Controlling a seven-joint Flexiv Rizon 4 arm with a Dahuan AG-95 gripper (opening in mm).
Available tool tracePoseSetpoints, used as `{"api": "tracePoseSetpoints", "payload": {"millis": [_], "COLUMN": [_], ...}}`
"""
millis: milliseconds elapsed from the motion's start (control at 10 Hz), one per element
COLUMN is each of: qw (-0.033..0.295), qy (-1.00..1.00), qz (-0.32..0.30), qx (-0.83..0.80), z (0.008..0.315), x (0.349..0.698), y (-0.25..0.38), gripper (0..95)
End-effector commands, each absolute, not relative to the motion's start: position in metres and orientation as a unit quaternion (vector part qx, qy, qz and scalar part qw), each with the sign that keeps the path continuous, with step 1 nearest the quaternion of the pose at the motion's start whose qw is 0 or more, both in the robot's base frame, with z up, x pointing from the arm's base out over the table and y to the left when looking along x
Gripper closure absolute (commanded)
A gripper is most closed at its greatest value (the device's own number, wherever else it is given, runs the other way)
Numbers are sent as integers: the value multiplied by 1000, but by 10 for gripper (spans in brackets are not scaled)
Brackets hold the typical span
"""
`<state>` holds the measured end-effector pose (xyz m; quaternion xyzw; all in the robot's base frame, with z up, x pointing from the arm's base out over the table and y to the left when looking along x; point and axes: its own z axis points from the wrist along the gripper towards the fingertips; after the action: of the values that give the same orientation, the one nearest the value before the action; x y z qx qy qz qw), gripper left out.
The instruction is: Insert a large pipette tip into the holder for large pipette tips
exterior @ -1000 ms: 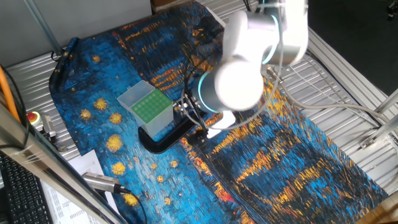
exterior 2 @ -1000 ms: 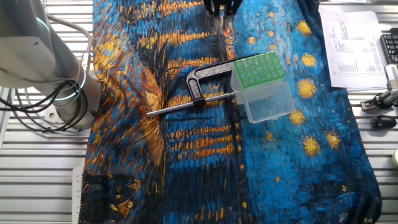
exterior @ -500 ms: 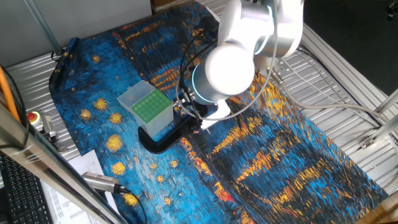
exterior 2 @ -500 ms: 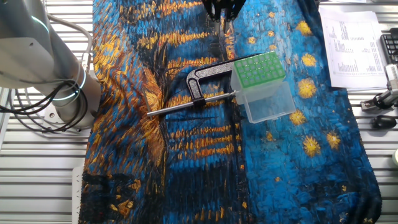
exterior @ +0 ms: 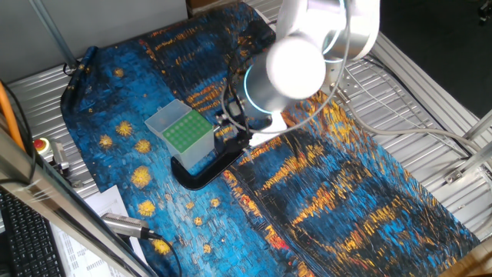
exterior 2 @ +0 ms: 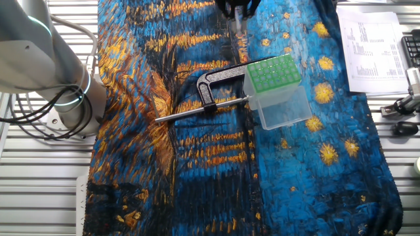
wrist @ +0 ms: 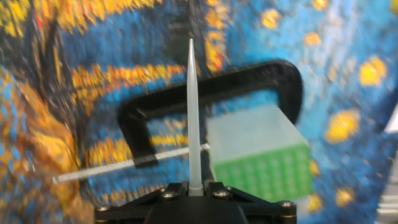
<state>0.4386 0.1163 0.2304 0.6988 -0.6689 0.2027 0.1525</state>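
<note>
Firmly shut, the black pincer [wrist: 194, 191] grips a slender, tapered translucent large pipette tip [wrist: 192, 112].

The robot's big white arm [exterior: 296, 65] bends down over the tabletop. Its black hand [wrist: 189, 186] is closed tight, and the two fingers [wrist: 168, 196] pinch the large pipette tip [wrist: 192, 118], which sticks straight out past them.

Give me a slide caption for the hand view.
End effector holds a large pipette tip pointing out over the black C-clamp, beside the green-topped tip holder.
</note>
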Motion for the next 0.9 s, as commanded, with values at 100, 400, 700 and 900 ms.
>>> {"api": "tracePoseSetpoints", "payload": {"millis": [100,400,700,900], "qw": [195,203,192,180], "qy": [-617,-597,-627,-653], "qz": [192,192,188,202], "qx": [738,752,731,707], "z": [254,267,269,269], "x": [460,472,472,472], "y": [103,83,80,80], "gripper": [950,950,950,950]}}
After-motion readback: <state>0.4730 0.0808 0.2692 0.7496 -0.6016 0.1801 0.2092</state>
